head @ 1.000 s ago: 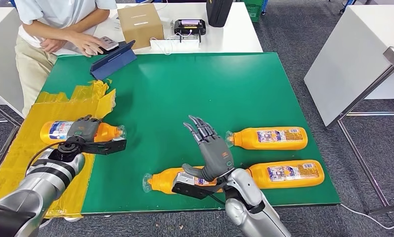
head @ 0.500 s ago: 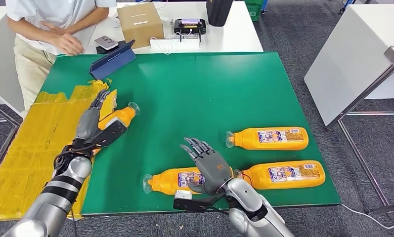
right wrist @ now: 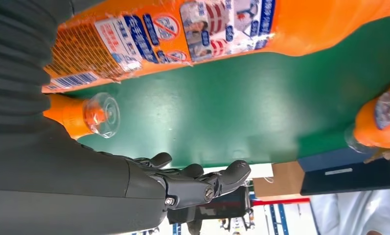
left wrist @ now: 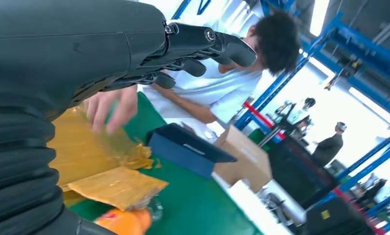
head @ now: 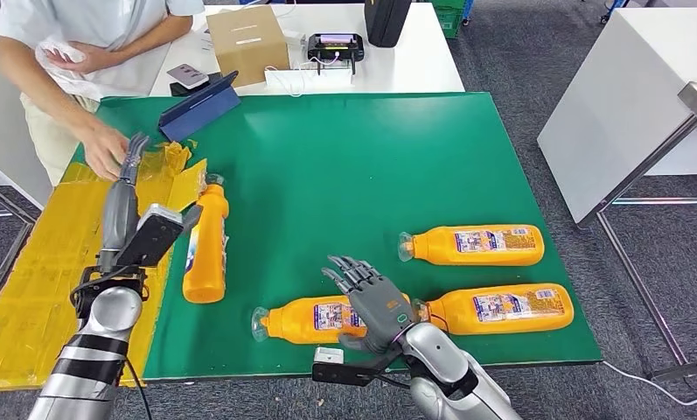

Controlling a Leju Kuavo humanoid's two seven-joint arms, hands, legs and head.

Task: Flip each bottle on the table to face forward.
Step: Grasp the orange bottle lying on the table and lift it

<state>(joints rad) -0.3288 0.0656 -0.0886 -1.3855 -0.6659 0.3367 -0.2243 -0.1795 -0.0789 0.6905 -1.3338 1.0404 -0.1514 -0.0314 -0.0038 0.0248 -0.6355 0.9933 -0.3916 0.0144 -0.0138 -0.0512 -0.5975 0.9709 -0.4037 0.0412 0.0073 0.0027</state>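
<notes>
My left hand [head: 121, 206] was raised over the yellow tape [head: 38, 262] at the left of the frame, fingers straight and spread toward the upper left, holding nothing. Just right of it lay one bottle [head: 206, 249], lengthwise up the frame, cap toward the top, at the edge of the green mat [head: 345, 157]. A person's hand [head: 102, 150] reached onto the tape near my fingertips, so I judged any sweep on that side needed care.

My right hand [head: 372, 302] hovered at lower centre, fingers apart and gently curled, gripping nothing, above the near bottle [head: 305, 319], which lay on its side with its cap to the left and its label up. Two more lay at the right: the far-right bottle [head: 476, 245] and the lower-right bottle [head: 502, 308], both caps left.

The step in hand looked to be taking the near bottle. To do it well, I reckoned I should lower the palm squarely over the labelled middle, wrap from both sides before lifting, and pivot it clear of the lower-right bottle's cap, which sat just beside it. A round bottle would roll if nudged off-centre.
</notes>
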